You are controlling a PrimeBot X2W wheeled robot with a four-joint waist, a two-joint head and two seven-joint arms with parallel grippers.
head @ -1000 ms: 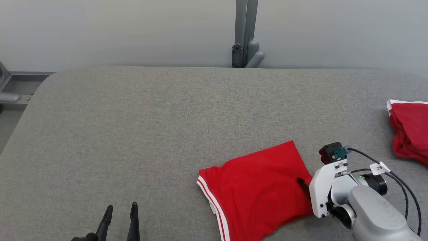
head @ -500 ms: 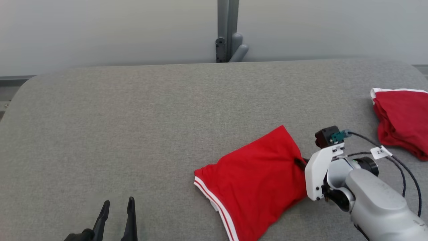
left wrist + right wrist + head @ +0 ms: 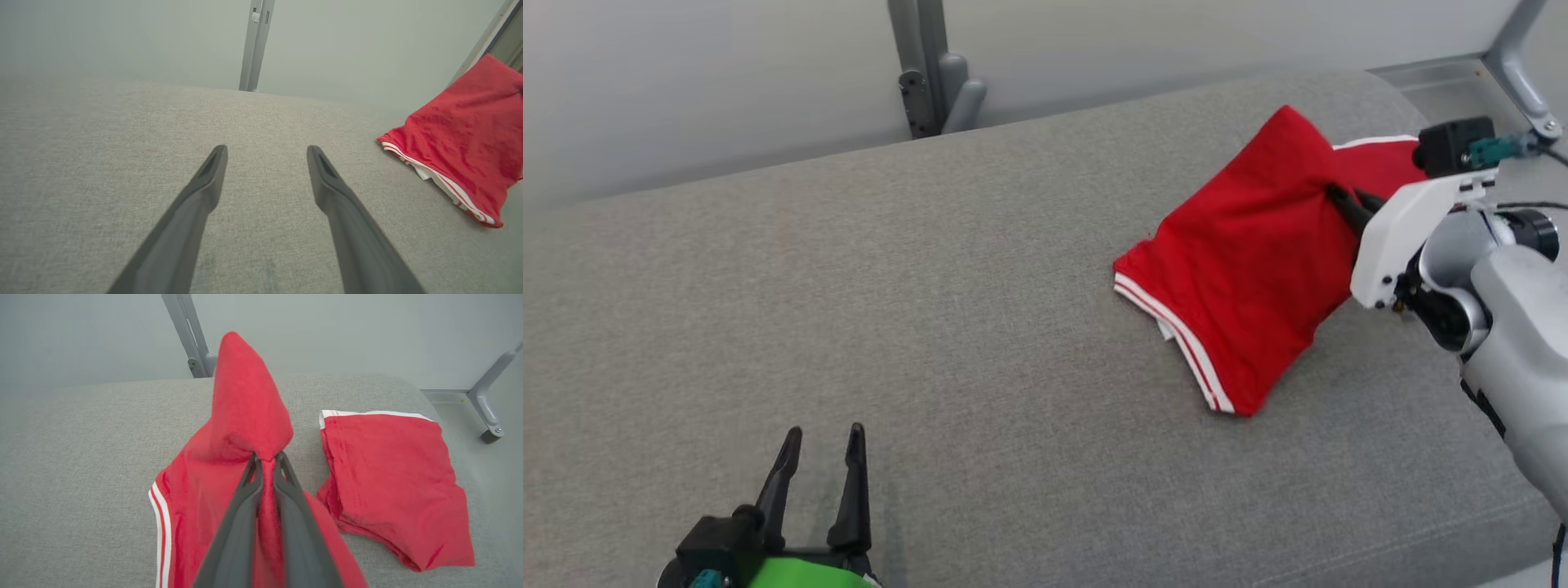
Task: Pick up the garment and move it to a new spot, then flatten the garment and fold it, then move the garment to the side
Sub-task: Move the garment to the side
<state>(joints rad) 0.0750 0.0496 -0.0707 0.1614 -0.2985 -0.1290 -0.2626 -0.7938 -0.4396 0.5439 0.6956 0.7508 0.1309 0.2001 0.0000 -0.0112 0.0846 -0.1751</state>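
Observation:
A red garment (image 3: 1241, 261) with white stripes along its hem lies folded on the grey padded table (image 3: 931, 286). My right gripper (image 3: 1342, 202) is shut on its right edge. That pinched edge is raised into a peak, while the striped hem rests on the table. In the right wrist view the fingers (image 3: 245, 490) pinch the garment (image 3: 245, 400), which stands up ahead of my right gripper (image 3: 267, 457). My left gripper (image 3: 823, 431) hovers open near the front left with nothing between its fingers. In the left wrist view my left gripper (image 3: 266, 150) is well left of the garment (image 3: 461, 151).
A second folded red garment (image 3: 388, 477) with a white hem lies just right of the held one, its hem (image 3: 1372, 147) showing behind it in the head view. A grey metal post (image 3: 923, 65) stands behind the table. A frame leg (image 3: 486, 404) is beyond the table's right end.
My right gripper has shut on the garment's right edge, lifted it, and carried it toward the second garment. The head camera has turned, shifting the whole picture. The left gripper stays open.

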